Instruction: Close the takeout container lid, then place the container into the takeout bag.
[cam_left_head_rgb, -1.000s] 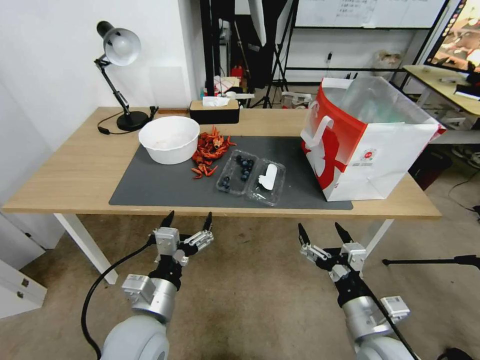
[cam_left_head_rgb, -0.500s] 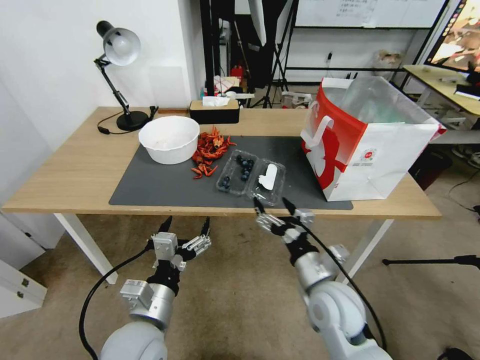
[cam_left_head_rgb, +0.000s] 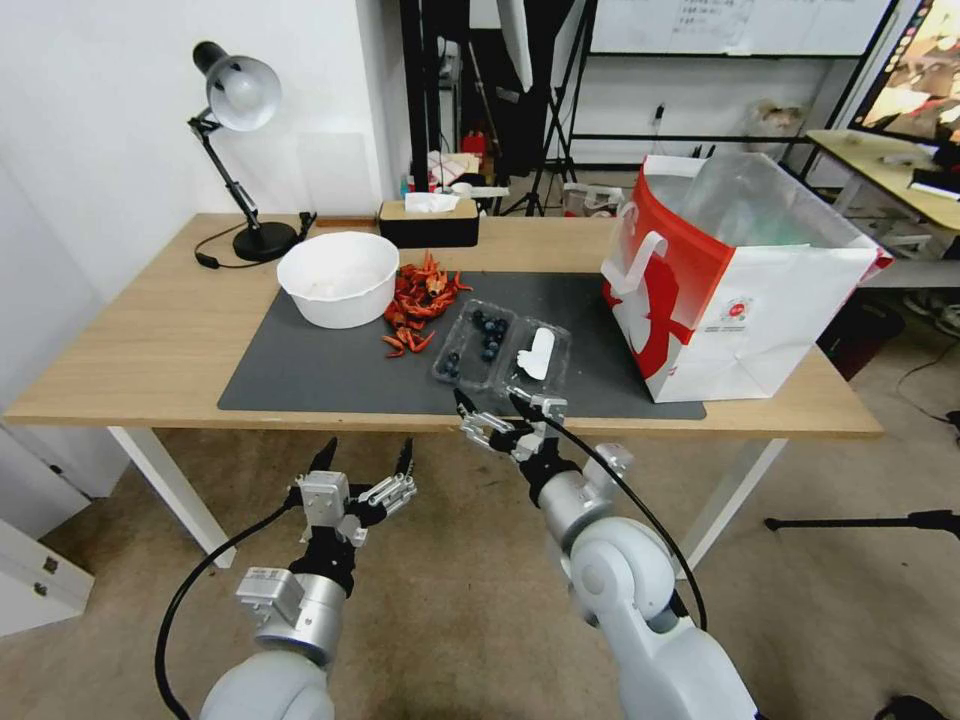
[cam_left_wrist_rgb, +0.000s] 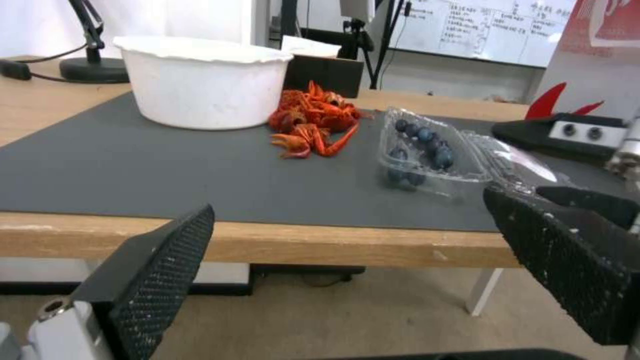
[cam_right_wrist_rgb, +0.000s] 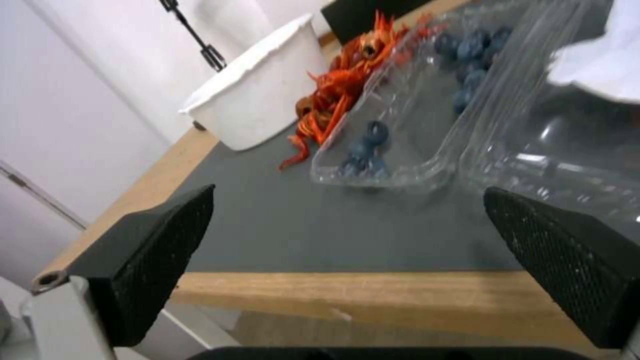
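The takeout container (cam_left_head_rgb: 502, 351) lies flat open on the dark mat (cam_left_head_rgb: 330, 370), just beside the pile of red crayfish (cam_left_head_rgb: 418, 298), with its berry half toward the crayfish and the lid (cam_left_head_rgb: 537, 363), marked by its white oblong label, on the side away from them. It looks like thin clear plastic, so I would judge it very light, springy and easy to dent, and slick enough to skate across the mat if pushed sideways; the loose blueberries would roll if it tipped. The free long edge of the lid, the one farthest from the crayfish, seems the sensible place to take hold and fold it over, and once shut the box is best pinched across its sides rather than squeezed hard. The right hand (cam_left_head_rgb: 502, 417) hovers at the near edge of the surface (cam_left_head_rgb: 150, 340), just short of the container, its fingers spread and holding nothing. The left hand (cam_left_head_rgb: 362, 468) hangs above and in front of that edge, also spread and empty. The takeout bag (cam_left_head_rgb: 740, 290) stands upright beyond the lid side of the container, mouth open with its plastic liner showing. A white bowl (cam_left_head_rgb: 338, 277) sits on the far side of the crayfish, a desk lamp (cam_left_head_rgb: 238, 150) and tissue box (cam_left_head_rgb: 430, 222) farther back, and stands and a whiteboard crowd the room behind.
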